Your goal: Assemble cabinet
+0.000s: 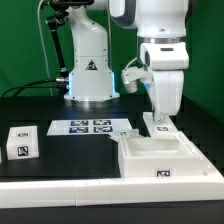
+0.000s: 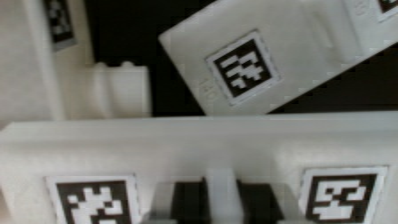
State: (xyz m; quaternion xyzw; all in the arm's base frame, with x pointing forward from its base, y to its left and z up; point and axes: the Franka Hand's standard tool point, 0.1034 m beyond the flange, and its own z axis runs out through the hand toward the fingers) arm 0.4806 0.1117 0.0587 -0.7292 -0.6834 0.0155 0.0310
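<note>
The white cabinet body [image 1: 165,160], an open box with a tag on its front, sits at the exterior view's right near the table's front edge. My gripper [image 1: 160,116] hangs straight down just behind it, shut on a small white tagged cabinet piece [image 1: 161,126]. In the wrist view my gripper [image 2: 222,203] shows two dark fingers [image 2: 178,203] pressed on a thin white rib, with a tag on each side. The white piece [image 2: 196,150] spans the frame. Another tagged white panel [image 2: 249,65] lies tilted beyond it.
A small white tagged block [image 1: 20,142] lies at the exterior view's left. The marker board [image 1: 92,127] lies flat in the middle. The white robot base [image 1: 88,75] with a warning sticker stands behind it. A white knobbed part [image 2: 116,90] shows in the wrist view.
</note>
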